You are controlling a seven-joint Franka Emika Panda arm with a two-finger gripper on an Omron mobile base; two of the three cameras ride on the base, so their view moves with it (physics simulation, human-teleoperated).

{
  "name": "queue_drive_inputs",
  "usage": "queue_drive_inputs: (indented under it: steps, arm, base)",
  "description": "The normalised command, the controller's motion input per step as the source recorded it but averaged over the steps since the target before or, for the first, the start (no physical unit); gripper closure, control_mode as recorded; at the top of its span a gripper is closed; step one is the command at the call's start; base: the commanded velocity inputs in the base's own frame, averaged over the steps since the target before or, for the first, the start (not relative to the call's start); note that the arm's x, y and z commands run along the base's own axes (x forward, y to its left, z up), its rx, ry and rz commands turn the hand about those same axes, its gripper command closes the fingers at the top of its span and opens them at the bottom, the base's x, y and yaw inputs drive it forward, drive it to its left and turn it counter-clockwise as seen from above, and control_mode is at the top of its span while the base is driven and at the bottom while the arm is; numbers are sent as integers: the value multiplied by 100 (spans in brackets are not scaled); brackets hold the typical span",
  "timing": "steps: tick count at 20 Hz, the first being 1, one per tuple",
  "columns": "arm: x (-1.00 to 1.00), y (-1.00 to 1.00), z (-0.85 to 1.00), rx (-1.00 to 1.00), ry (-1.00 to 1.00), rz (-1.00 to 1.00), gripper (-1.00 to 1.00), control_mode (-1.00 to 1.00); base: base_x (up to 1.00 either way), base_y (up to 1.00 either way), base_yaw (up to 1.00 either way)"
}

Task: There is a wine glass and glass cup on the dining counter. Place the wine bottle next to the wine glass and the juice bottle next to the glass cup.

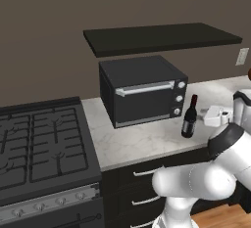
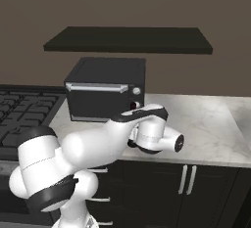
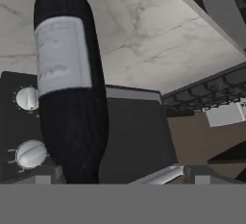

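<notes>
Black gas stove at the left of a marbled wall counter, dark handled drawers beneath. Dark shelf on the brown wall above. Black toaster oven on the counter beside the stove, silver knobs down its right edge. Just right of the oven, standing upright on the stone — wine bottle, dark glass, red-capped neck, pale label. Gripper close beside the bottle, jaws spread wide, nothing held — bottle large in the hand view, nearer one side of the gap, not clamped.
</notes>
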Motion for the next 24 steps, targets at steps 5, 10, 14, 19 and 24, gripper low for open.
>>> queue_drive_inputs:
  steps: [5, 10, 14, 19, 24]
  arm:
    - [43, 0, -1, 0, 0, -9, -100, -100]
    - [23, 0, -10, 0, 0, -4, -100, -100]
    - [19, 0, -16, 0, 0, -2, -100, -100]
    - [14, 0, -20, 0, 0, -2, -100, -100]
    - [3, 5, -35, 0, 4, 0, -100, -100]
  base:
    - [0, 0, 0]
    - [0, 0, 0]
    - [0, 0, 0]
    - [0, 0, 0]
    - [0, 0, 0]
